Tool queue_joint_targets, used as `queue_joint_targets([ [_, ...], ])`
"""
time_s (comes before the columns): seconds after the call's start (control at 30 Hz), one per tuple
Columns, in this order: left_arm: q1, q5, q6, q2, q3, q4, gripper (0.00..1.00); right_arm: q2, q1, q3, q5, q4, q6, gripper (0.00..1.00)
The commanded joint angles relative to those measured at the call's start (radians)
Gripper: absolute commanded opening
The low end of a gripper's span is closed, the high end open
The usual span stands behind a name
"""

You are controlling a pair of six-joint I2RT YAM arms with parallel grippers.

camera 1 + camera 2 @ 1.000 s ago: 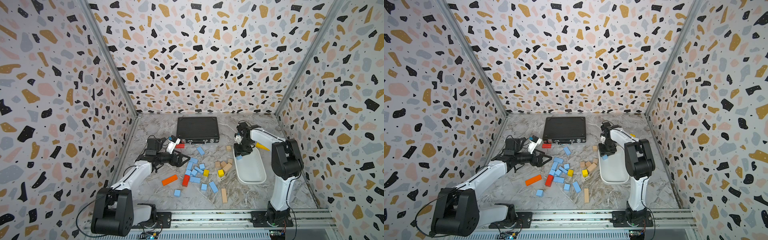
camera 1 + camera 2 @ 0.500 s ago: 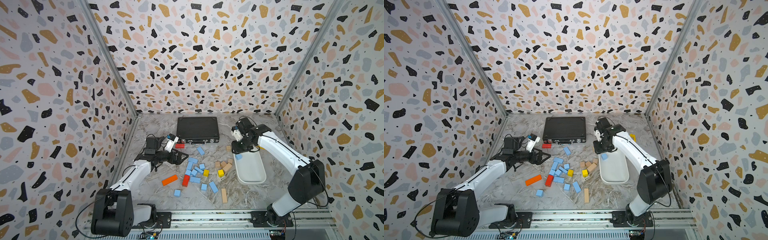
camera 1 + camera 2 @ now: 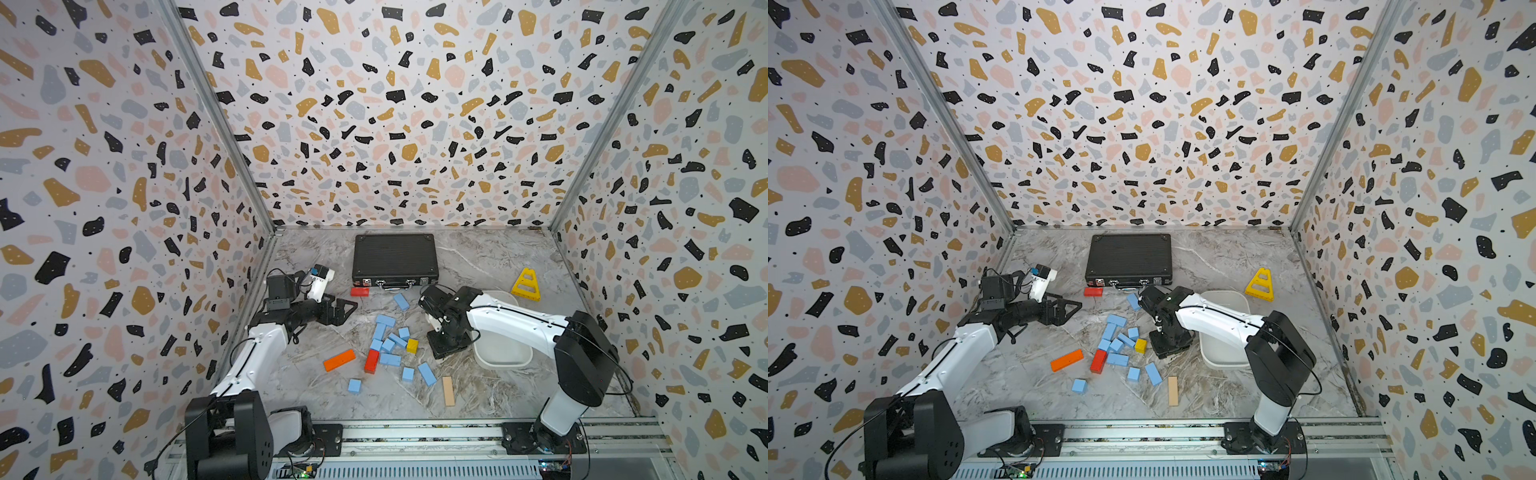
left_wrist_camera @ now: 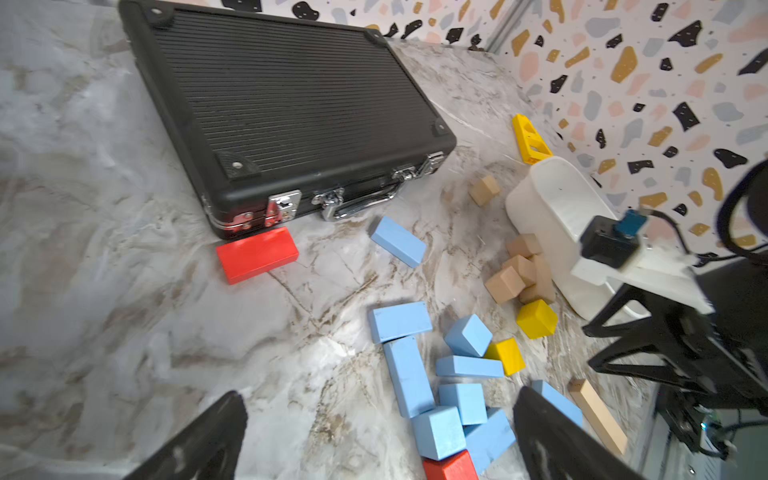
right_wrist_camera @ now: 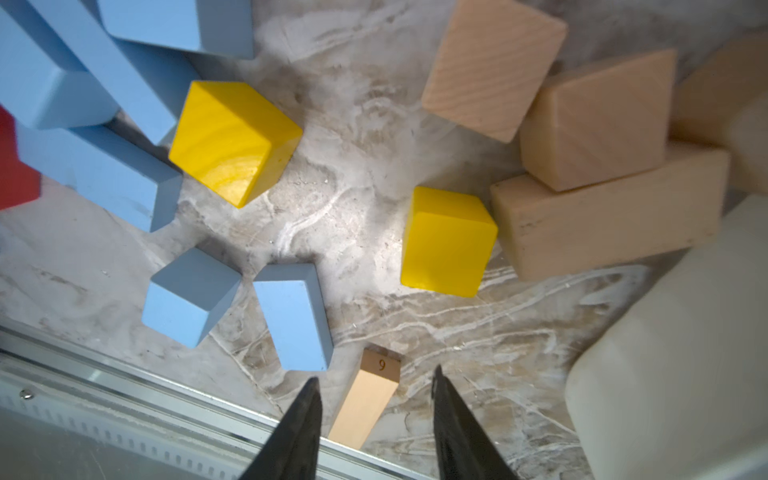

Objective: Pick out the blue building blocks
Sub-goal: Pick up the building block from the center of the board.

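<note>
Jaws apart and empty: that is how you find the left gripper [image 3: 348,306] [image 3: 1073,309] in both top views, stretched level over the table near the black case [image 3: 395,257]. The right gripper [image 3: 451,351] [image 3: 1171,349] points down beside the white tray [image 3: 503,359], close to a yellow cube [image 3: 412,345]. From up here you cannot tell how wide it stands. The blue building blocks [image 3: 388,343] [image 3: 1116,345] lie loose on the table between the two arms, most of them in one cluster and one alone nearer the case.

Left wrist view: the left gripper [image 4: 380,397] stands wide open and grips nothing. You see the blue building blocks [image 4: 409,374] on the table beyond its fingers [image 4: 208,436].

Right wrist view: the right gripper [image 5: 374,376] is partly open and has hold of nothing. In the gap you see only a tan bar [image 5: 368,399] lying on the table. Two of the blue building blocks [image 5: 295,316] sit just beside one fingertip, not gripped
</note>
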Motion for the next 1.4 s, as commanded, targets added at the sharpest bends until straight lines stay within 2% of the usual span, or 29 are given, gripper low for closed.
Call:
queue_joint_targets([
  [0.0, -0.001, 0.155, 0.078, -0.012, 0.012, -0.035, 1.0, 0.013, 0.03, 0.024, -0.01, 0.011, 0.041, 0.46],
  [0.13, -0.001, 0.2, 0.083, -0.015, 0.004, -0.03, 1.0, 0.045, 0.071, 0.022, -0.003, 0.027, 0.057, 0.46],
  [0.4, -0.001, 0.026, 0.048, -0.018, 0.005, -0.003, 1.0, 0.095, 0.139, 0.033, 0.016, 0.046, 0.078, 0.47],
  [0.83, -0.002, 0.051, 0.017, -0.013, -0.001, 0.016, 1.0, 0.157, 0.152, 0.052, 0.056, 0.045, 0.051, 0.46],
  [0.93, -0.001, 0.053, 0.016, -0.013, -0.002, 0.016, 1.0, 0.169, 0.152, 0.062, 0.064, 0.052, 0.044, 0.42],
  [1.1, -0.001, 0.058, 0.008, -0.009, -0.007, 0.024, 1.0, 0.175, 0.152, 0.076, 0.081, 0.049, 0.04, 0.3],
  [1.2, -0.005, 0.076, -0.011, -0.002, -0.011, 0.039, 1.0, 0.142, 0.152, 0.098, 0.102, 0.032, 0.029, 0.29],
  [1.27, -0.026, 0.08, -0.014, 0.002, -0.012, 0.043, 1.0, 0.107, 0.149, 0.119, 0.113, 0.014, 0.018, 0.29],
  [1.37, -0.109, 0.076, 0.017, 0.008, -0.008, 0.031, 1.0, 0.043, 0.101, 0.15, 0.114, -0.018, -0.014, 0.28],
])
